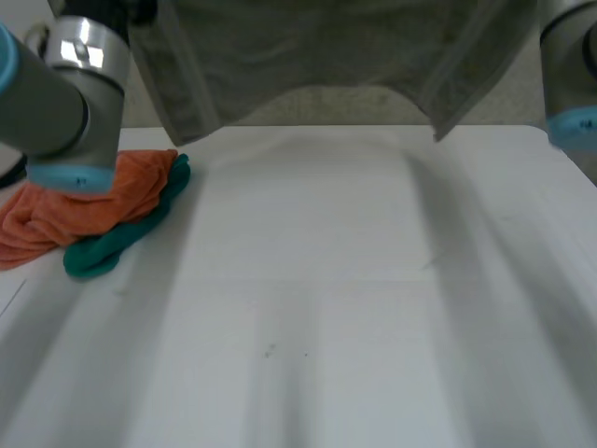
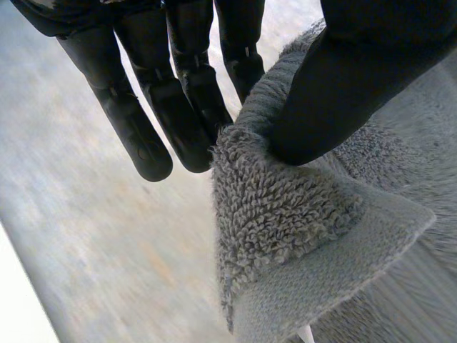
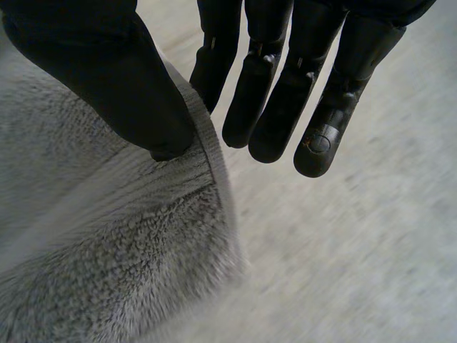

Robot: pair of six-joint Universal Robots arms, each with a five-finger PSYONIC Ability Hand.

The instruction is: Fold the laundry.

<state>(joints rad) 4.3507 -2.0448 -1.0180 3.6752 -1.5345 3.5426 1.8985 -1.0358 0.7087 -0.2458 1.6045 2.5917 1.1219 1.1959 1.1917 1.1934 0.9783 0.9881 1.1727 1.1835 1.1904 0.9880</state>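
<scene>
A grey towel hangs spread out in the air above the far part of the white table, its lower edge arched over the tabletop. In the left wrist view my left hand pinches one corner of the towel between the thumb and straight fingers. My right hand holds the opposite corner of the towel the same way, thumb pressed on the hem beside the fingers. Both arms are raised, the left arm and the right arm at the sides.
An orange cloth lies crumpled at the table's left side, partly over a teal cloth, just under my left arm. The table's far edge runs right behind the hanging towel.
</scene>
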